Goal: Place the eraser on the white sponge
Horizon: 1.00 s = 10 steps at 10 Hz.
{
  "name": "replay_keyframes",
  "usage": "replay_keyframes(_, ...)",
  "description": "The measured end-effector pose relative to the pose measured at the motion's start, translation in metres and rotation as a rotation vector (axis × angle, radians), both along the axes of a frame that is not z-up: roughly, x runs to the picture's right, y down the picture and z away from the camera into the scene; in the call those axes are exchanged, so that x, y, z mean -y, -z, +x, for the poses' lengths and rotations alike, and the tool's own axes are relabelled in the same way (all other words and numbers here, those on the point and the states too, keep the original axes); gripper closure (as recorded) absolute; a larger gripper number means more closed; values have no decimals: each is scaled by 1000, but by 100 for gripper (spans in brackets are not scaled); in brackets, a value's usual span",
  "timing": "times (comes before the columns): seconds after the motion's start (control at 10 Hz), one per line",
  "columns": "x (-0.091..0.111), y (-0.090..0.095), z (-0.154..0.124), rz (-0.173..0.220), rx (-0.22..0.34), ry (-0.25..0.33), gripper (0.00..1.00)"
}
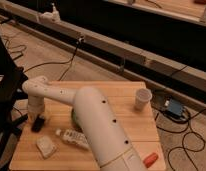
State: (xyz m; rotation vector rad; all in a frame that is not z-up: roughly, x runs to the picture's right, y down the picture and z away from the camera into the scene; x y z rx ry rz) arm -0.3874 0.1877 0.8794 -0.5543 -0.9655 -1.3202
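Note:
The eraser is a small black block lying flat near the left edge of the wooden table. My gripper points down at the end of the white arm, right over the eraser's far end, at or just above it. The white sponge lies on the table in front of the eraser, about a hand's width nearer the front edge, with nothing on it.
A white labelled bottle lies on its side right of the sponge. My arm hides most of the green bowl. A white paper cup stands at the right. An orange object lies at the front right edge. Cables and a blue box are on the floor.

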Motion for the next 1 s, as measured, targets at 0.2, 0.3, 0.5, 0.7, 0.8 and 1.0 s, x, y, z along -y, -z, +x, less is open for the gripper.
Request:
replay_keyframes(0.2, 10, -2, 4, 16, -23, -27, 100)
replay_keyframes(0.3, 16, -3, 7, 30, -37, -48, 100)
replay_keyframes(0.5, 26, 1, 14, 51, -57, -83, 100)
replay_keyframes(0.7, 37, 18, 23, 74, -67, -151, 100)
replay_keyframes(0.8, 39, 23, 27, 80, -67, -167, 100)
replay_keyframes(1.0, 43, 46, 40, 100, -73, -222, 100)
